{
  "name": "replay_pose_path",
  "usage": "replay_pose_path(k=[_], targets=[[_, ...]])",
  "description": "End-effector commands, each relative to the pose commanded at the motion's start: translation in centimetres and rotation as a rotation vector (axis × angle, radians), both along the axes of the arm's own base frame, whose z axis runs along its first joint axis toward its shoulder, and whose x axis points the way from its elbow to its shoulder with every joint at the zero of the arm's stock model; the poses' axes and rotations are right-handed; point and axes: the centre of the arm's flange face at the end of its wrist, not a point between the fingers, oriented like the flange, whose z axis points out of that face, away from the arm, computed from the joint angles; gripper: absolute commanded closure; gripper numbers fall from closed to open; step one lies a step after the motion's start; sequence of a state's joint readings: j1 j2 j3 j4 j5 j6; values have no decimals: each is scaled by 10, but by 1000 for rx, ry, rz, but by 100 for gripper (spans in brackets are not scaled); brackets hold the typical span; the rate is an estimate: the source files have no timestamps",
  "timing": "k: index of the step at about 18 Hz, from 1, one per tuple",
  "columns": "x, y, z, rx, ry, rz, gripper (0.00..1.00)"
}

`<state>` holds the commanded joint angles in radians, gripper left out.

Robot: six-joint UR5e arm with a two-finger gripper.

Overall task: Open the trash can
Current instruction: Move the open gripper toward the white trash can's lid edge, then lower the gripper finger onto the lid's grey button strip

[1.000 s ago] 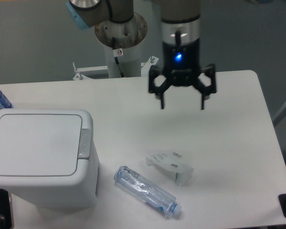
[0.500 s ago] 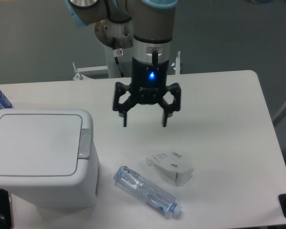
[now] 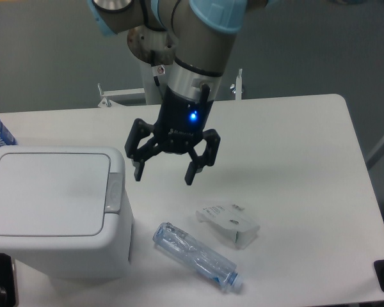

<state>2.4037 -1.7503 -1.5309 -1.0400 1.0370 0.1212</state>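
Bottle (image 3: 197, 258): lying on your counter (image 3: 307, 166) at 6 o'clock, nearest you.
Trash can (image 3: 51, 208): at 8 o'clock — lid shut flat.
Pincer (image 3: 164, 176): mid-frame, fingers spread wide, gripping nothing — just right of the can.

White trash can (image 3: 54, 211), lid shut, front-left.

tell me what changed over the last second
The gripper swept left across the table toward the trash can and tilted, jaws open throughout, holding nothing. The trash can's lid remains closed, and the plastic bottle and the crumpled carton have not moved.
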Motion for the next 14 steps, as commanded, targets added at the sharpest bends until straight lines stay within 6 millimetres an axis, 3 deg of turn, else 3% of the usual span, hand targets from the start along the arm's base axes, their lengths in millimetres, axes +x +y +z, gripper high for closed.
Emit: replay_pose_path(k=[14], targets=[[9, 14, -11, 1, 7, -26, 0]])
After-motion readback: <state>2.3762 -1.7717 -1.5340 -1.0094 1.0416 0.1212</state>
